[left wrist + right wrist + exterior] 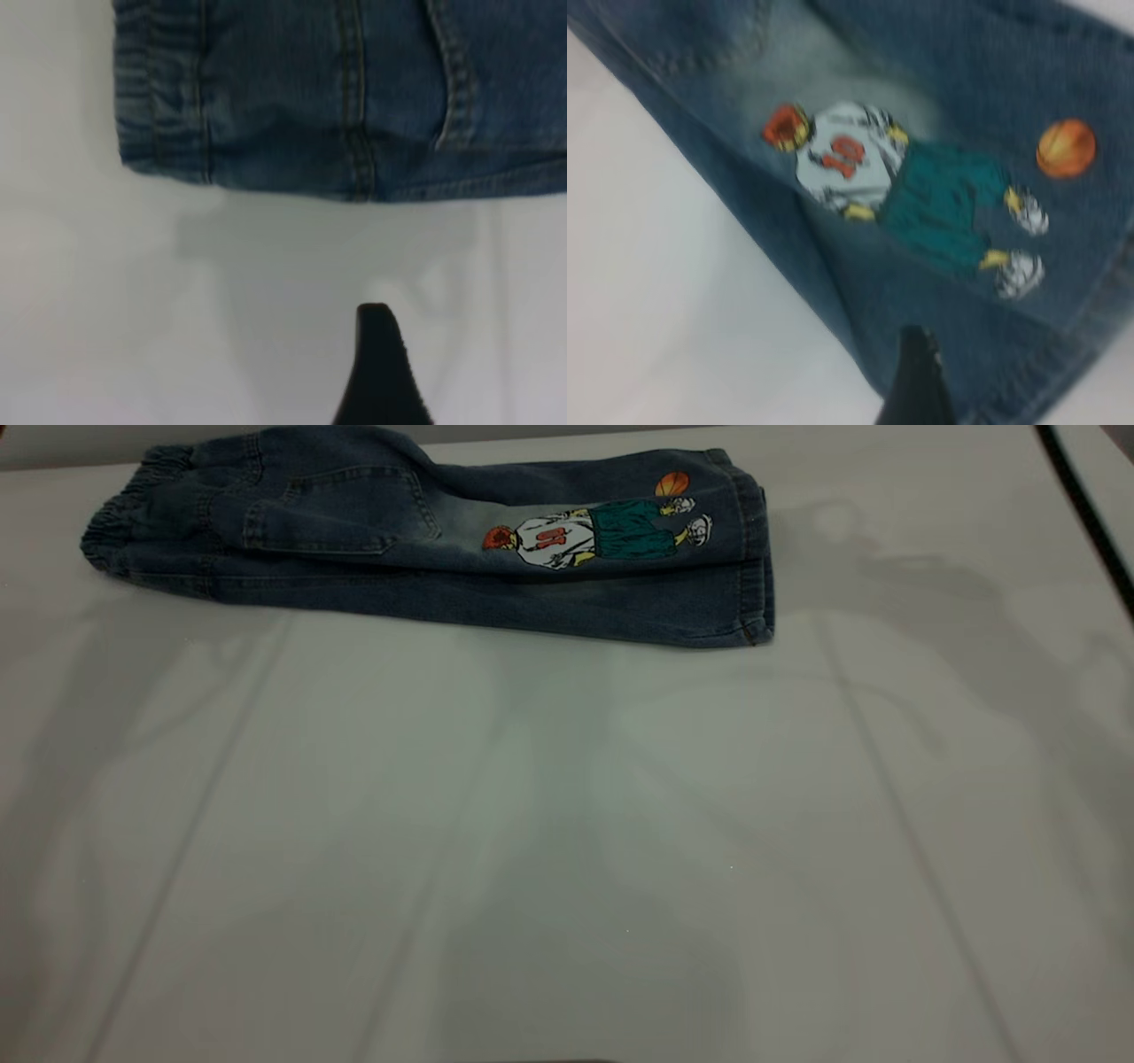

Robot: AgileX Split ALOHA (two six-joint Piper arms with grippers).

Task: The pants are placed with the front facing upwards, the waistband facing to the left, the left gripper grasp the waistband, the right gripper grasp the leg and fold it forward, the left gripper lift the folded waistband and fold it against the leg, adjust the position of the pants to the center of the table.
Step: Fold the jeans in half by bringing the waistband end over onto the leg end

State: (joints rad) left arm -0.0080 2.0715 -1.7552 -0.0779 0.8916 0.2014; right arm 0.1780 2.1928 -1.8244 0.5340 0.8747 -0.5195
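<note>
upper left to upper centre of exterior view: pants (425,549) already folded lengthwise on table (567,850), long axis left-right, waistband (133,514) pointing left, cuffs right; no arm visible.

left wrist view: waistband (164,97) at upper left, left gripper (381,372) short of it over bare table; one finger visible, opening cannot tell. judgement: pinch both layers at band, lift high before folding toward leg.

right wrist view: right gripper (917,381) at lower centre over leg near ball emblem (1066,148); opening cannot tell.
</note>
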